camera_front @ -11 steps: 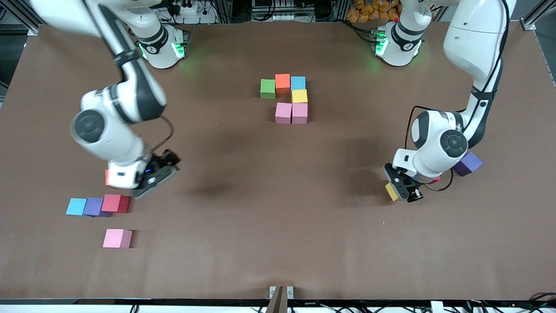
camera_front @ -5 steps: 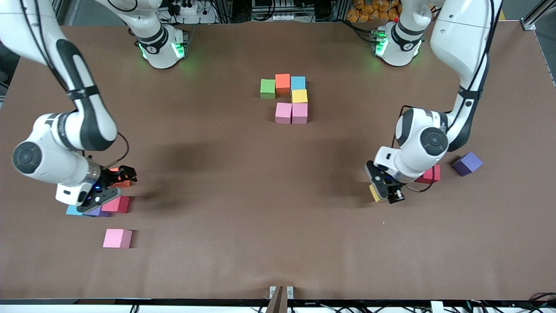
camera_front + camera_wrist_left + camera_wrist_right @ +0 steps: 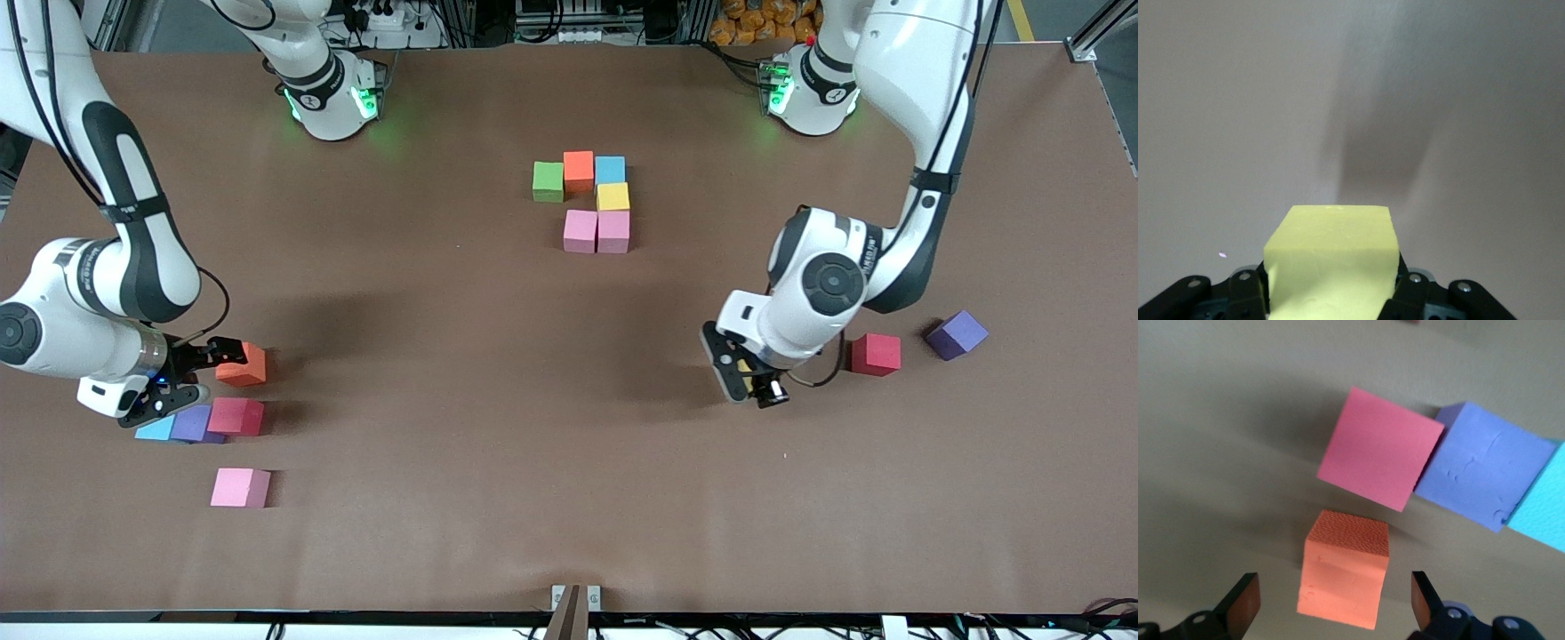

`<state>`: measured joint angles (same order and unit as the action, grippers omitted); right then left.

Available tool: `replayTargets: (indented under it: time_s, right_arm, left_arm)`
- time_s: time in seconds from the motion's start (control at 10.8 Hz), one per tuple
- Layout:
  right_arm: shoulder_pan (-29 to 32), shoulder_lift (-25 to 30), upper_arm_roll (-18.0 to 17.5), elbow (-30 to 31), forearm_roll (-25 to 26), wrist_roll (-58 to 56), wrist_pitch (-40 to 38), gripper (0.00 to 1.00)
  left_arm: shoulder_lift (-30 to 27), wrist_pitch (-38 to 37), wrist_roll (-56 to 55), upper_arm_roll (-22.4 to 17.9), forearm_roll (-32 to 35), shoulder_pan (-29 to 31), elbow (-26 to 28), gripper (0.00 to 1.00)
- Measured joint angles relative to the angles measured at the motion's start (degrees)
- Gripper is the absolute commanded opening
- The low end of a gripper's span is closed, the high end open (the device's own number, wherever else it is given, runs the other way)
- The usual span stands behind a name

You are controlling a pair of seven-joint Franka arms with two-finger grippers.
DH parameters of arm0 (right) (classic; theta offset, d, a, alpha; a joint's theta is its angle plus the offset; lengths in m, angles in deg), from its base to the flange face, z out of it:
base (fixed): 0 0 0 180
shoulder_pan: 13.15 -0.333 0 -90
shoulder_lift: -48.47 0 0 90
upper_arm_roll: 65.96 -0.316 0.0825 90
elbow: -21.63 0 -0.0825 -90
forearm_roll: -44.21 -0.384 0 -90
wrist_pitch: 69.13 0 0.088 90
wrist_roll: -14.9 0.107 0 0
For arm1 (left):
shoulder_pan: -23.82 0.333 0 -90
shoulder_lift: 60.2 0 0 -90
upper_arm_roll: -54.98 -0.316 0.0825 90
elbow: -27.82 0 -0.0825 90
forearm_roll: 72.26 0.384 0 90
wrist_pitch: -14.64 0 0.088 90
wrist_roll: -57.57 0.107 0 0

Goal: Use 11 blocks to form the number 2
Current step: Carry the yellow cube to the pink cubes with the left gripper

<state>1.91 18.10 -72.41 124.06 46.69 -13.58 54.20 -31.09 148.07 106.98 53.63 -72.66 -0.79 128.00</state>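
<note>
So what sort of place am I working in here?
Most likely a robotics lab. Two arms are bolted to a brown-covered table, with power strips and cabling along the edge by the bases. The only workpieces are foam blocks, like the partial number 2 at mid-table.

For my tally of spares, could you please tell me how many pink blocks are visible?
3. Two pink blocks sit side by side in the cluster mid-table, just nearer the camera than the yellow block. One pink block lies alone toward the right arm's end. None appears hidden.
</note>
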Motion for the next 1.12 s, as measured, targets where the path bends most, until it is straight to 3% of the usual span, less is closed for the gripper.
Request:
replayTargets:
  time_s: [1.12]
  right_arm:
    - [1.3,-4.85,0.16,-0.08,-1.15,0.94,1.59,1.0]
  left_arm:
    - [0.01,-14.39,-12.3,3.97,0.05,-14.43,-6.91,0.38]
